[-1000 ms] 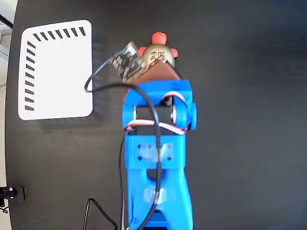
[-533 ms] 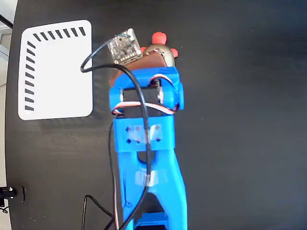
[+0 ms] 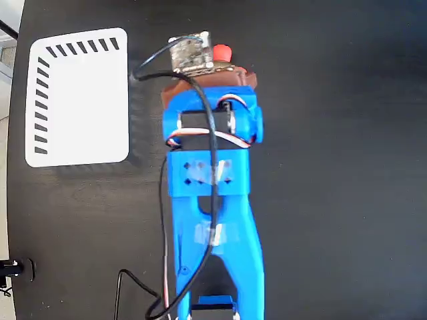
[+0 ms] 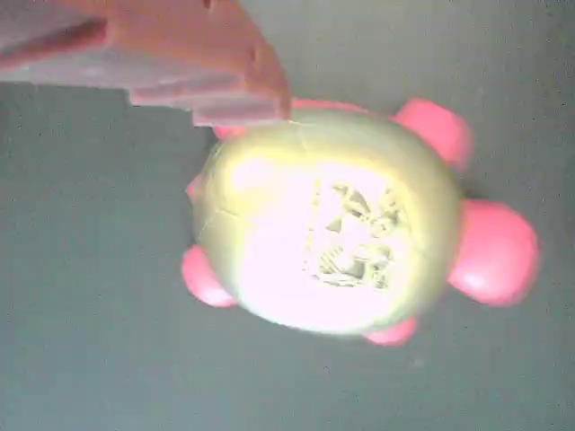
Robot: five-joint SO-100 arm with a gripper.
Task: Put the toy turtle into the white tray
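Note:
The toy turtle [image 4: 328, 233] lies on the dark table and fills the wrist view: shiny gold shell with a dark mark, red head [image 4: 494, 253] at the right, red feet around it. One brown finger [image 4: 198, 63] reaches in from the top left, its tip at the shell's upper edge; no second finger shows. In the fixed view the brown gripper [image 3: 210, 79] sits right over the turtle, so only the red head [image 3: 222, 52] peeks out past it. The jaws look open and nothing is held. The white tray [image 3: 77, 97] lies flat at the upper left, left of the gripper.
The blue arm [image 3: 210, 200] runs from the bottom edge up the middle of the fixed view. A black cable [image 3: 163, 200] loops along its left side to a small circuit board [image 3: 190, 52] on the wrist. The table's left edge [image 3: 12, 167] is just beyond the tray.
The gripper has moved up the fixed view and its wrist has turned, so it now covers the turtle's shell. The turtle's head stays where it was, and the tray has not moved.

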